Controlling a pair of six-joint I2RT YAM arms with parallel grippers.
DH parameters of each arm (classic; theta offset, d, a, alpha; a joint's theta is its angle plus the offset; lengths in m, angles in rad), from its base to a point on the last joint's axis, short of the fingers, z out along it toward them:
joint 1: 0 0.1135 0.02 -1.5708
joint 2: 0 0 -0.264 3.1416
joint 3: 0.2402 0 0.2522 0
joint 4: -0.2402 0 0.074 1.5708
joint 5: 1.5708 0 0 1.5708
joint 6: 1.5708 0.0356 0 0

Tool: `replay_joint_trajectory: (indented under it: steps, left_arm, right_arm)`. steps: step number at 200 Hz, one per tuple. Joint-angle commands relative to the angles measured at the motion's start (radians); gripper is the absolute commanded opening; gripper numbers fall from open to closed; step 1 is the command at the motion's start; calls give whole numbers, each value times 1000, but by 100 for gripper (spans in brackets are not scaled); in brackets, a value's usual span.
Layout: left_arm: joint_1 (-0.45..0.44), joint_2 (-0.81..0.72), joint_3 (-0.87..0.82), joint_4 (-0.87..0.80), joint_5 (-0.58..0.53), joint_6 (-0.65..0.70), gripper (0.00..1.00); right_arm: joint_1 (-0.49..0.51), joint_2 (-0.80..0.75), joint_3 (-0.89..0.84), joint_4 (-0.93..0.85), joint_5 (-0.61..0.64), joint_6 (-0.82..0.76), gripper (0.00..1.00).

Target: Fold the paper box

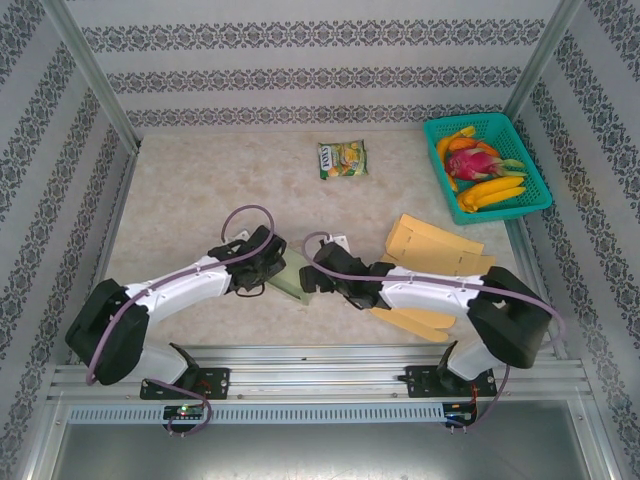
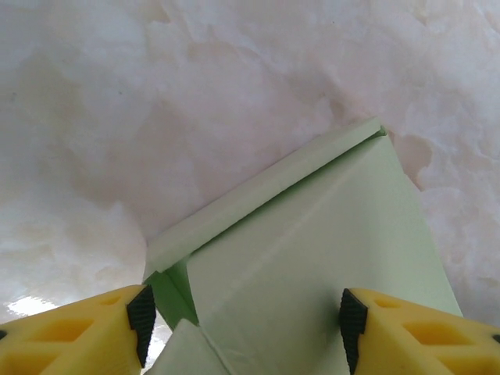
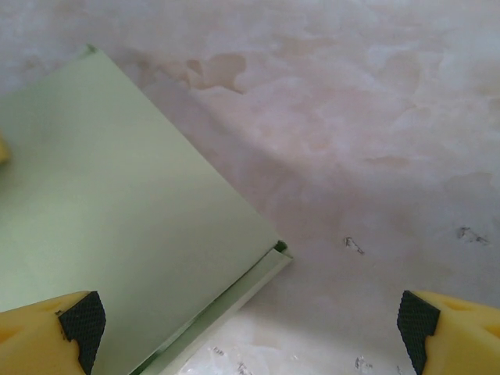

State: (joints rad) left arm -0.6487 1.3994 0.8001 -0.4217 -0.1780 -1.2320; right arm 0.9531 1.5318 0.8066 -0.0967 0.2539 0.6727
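Note:
The pale green paper box [image 1: 289, 276] lies low on the table between both grippers, partly folded. Seen from the left wrist, its flat panel [image 2: 312, 258] and a folded edge flap [image 2: 258, 199] fill the lower middle. My left gripper [image 2: 246, 324] is open and over this panel's left part, with the right black pad over the panel itself. The right wrist camera has the box [image 3: 109, 211] at the left, a thin flap along its lower edge. My right gripper [image 3: 248, 324] is wide open above the box's corner, its left finger over the box. In the top view the left gripper [image 1: 262, 262] and right gripper [image 1: 325, 280] flank the box.
Flat tan cardboard pieces [image 1: 435, 250] lie behind the right arm, with another [image 1: 420, 320] beneath it. A teal basket [image 1: 532, 175] of fruit stands at the back right. A snack packet [image 1: 343, 158] lies at the back centre. A metal rail [image 1: 320, 375] runs along the near edge.

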Motion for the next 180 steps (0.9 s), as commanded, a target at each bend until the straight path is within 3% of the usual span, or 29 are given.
replay_joint_trajectory:
  steps: [1, 16, 43, 74, 103, 180]
  left_arm:
    - [-14, -44, -26, -34, -62, 4, 73]
    - [-16, -72, -38, -55, -83, 14, 83]
    - [-19, -142, -60, -120, -124, 30, 91]
    - [-23, -247, -84, -146, -160, 93, 91]
    - [-23, -259, -76, -123, -120, 166, 91]
    - [-23, -181, -118, -19, -109, 189, 90]
  right_arm:
    - [21, 49, 1, 49, 56, 38, 98]
    - [21, 71, -7, 61, 63, 41, 98]
    - [21, 84, -16, 61, 88, 33, 98]
    - [21, 57, -25, 64, 90, -46, 98]
    - [-5, 49, -11, 55, 34, -183, 97]
    - [-117, 15, -38, 87, -114, -283, 78]
